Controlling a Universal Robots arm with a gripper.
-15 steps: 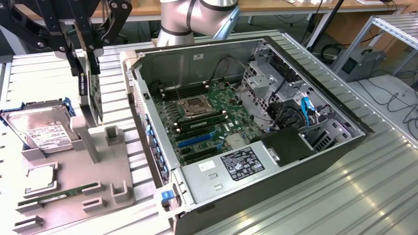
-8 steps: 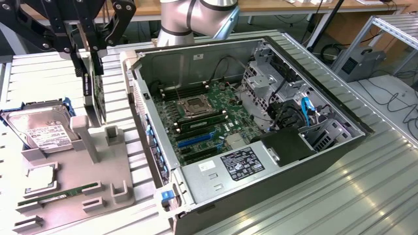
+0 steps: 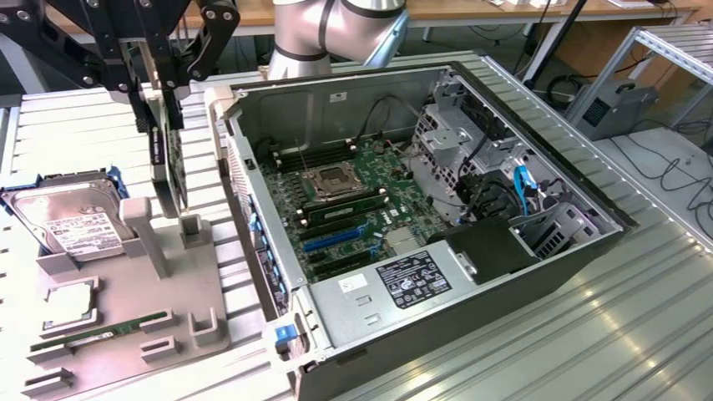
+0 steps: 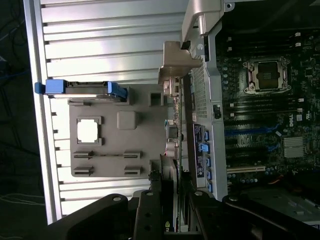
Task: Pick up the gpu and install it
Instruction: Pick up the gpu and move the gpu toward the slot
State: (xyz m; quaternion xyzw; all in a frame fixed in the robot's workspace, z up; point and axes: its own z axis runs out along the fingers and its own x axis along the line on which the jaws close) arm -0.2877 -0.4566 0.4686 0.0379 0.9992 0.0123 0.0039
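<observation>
Ribbed metal surface (image 3: 624, 334) carries an open PC case (image 3: 579, 251) in the middle of the exterior view and a grey holder (image 3: 134, 309) at the exterior view's left. At the upper left the gripper (image 3: 162, 93) is closed on the top of the gpu (image 3: 169, 167). The gpu hangs upright over the holder's far end; I cannot tell whether its lower edge is clear of the posts. A hard drive (image 3: 67, 221), a CPU (image 3: 67, 301) and a RAM stick (image 3: 95, 334) sit in the holder. The case's wall (image 3: 250, 209) stands between the gpu and the motherboard (image 3: 346, 209). The wrist view shows the gpu (image 4: 167, 172) edge-on between the gripper (image 4: 168, 200) fingers, just beside that wall. The exterior view shows the arm (image 3: 323, 33) behind the case.
</observation>
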